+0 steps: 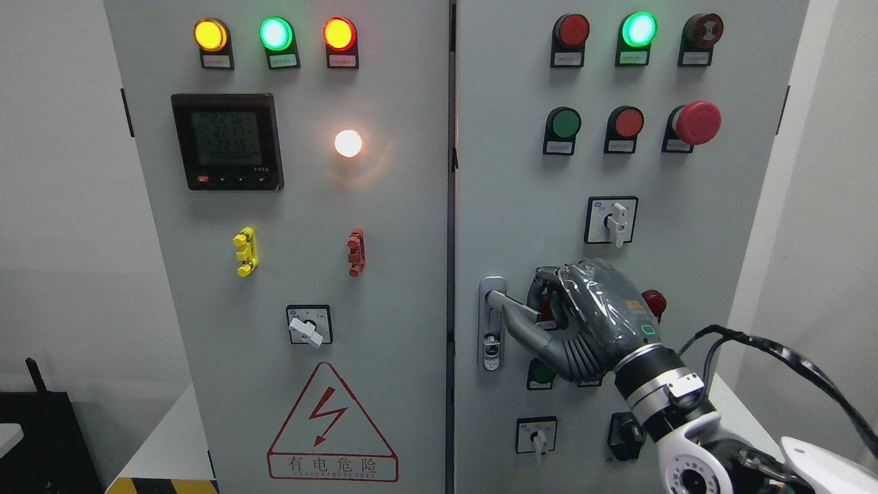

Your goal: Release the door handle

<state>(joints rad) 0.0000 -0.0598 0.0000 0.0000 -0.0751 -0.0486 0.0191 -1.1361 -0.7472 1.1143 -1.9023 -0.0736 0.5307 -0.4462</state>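
Behind the right hand [583, 319], a grey cabinet [384, 226] with two doors is seen. To the hand's left, the handle [492, 322] is mounted on the right door [521, 206] near its left edge. The handle's lever is clasped between the thumb and the curled fingers.

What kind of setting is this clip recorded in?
Probably an electrical or industrial control room: a grey control cabinet with indicator lamps, a digital meter and a high-voltage warning sign. The right hand is at the door handle.
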